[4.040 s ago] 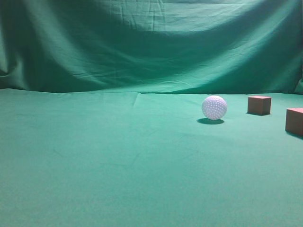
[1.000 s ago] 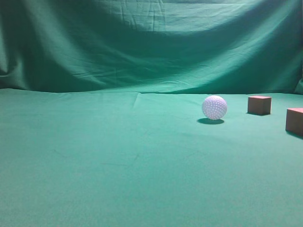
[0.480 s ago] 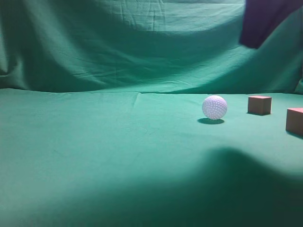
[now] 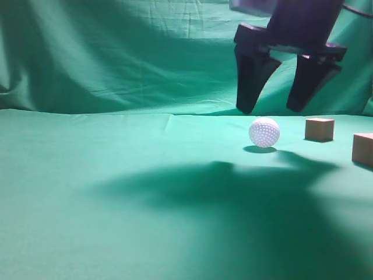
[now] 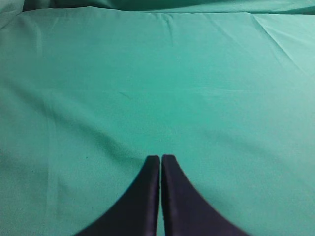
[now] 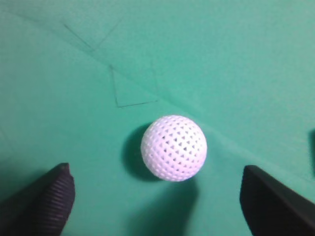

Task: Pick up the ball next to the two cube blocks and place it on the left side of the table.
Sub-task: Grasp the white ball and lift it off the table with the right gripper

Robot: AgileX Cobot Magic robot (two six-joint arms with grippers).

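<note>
The white dimpled ball (image 4: 264, 132) rests on the green table (image 4: 116, 192) at the right. Two reddish-brown cube blocks stand to its right: one (image 4: 320, 129) close by, one (image 4: 363, 149) at the frame's edge. My right gripper (image 4: 273, 108) hangs open just above the ball, its dark fingers spread to either side. In the right wrist view the ball (image 6: 173, 148) lies between and ahead of the wide-open gripper (image 6: 157, 189). My left gripper (image 5: 161, 158) is shut and empty over bare cloth; it does not show in the exterior view.
A draped green backdrop cloth (image 4: 145, 52) hangs behind the table. The arm's broad shadow (image 4: 233, 198) falls across the table's middle and right. The left wrist view shows only green cloth (image 5: 147, 73).
The right arm has come down into view from the top right; its open gripper now hangs above the ball. Its shadow has spread over the table. Ball and cubes have not moved.
</note>
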